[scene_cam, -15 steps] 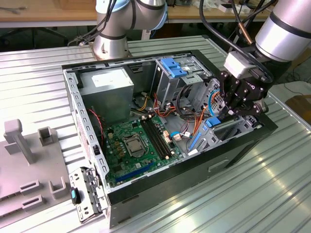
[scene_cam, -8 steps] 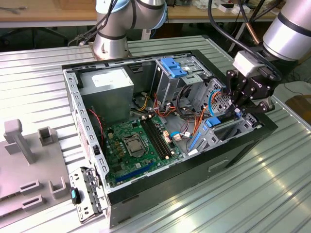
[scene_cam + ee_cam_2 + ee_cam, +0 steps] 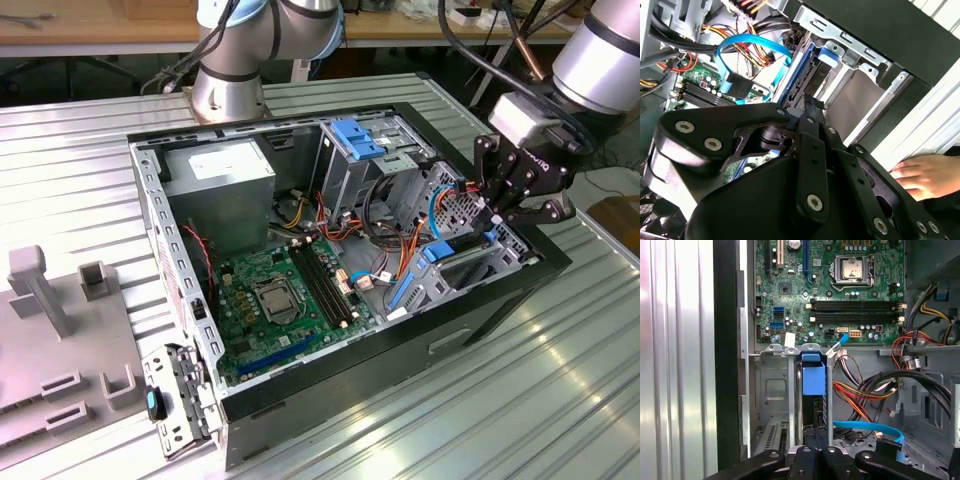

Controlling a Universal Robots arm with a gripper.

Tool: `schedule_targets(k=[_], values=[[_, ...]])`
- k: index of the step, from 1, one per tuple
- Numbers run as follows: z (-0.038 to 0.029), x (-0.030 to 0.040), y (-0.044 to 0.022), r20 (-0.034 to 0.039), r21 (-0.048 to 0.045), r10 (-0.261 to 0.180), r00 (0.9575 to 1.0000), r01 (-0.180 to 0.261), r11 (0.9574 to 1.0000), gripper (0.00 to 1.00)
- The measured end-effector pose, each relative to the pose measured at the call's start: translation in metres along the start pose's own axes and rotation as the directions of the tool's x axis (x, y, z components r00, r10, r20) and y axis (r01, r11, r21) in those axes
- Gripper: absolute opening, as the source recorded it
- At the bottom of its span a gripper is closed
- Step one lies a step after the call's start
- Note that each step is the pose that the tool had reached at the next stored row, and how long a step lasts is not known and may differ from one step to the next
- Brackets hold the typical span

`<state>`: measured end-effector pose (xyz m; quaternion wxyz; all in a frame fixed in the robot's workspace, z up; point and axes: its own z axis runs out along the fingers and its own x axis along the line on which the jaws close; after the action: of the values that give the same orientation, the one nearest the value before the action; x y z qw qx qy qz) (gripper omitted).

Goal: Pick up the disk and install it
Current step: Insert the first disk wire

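Disk (image 3: 813,380) stands edge-on in the drive bay (image 3: 771,390), straight ahead of my fingertips (image 3: 805,456). Its blue end tab is at the far end and its near end is beneath my shut fingertips. My gripper (image 3: 815,445) reads as closed at that near end, not pinching the flat faces, though my own linkage partly hides any contact.

Step in hand, as I judge it: insertion. Pick-up is done. The disk looks most of the way into the bay; I cannot confirm it is seated.

Next move, in my judgement, calls for a straight push along the bay rails with no tilt, and for clearance from the blue data cable (image 3: 865,427) looping just beside my fingers.

Views compared:
- First wrist view looks along the disk's length, with the motherboard (image 3: 840,300) beyond the bay. It is the best check on alignment.
- Second wrist view adds the disk's blue side rail against the bay wall. It also shows a person's hand (image 3: 922,175) resting outside the case, off to one side of my fingers.
- Exterior view places my gripper at a corner of the open computer case (image 3: 180,260), which lies on a slatted table (image 3: 500,400).
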<state>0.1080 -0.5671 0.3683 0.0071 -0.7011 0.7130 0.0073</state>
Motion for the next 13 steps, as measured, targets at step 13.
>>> schedule_targets(k=[13], values=[[-0.0004, -0.0056, -0.0157, 0.0, -0.0013, -0.066, 0.9978, 0.066, 0.9978, 0.11]])
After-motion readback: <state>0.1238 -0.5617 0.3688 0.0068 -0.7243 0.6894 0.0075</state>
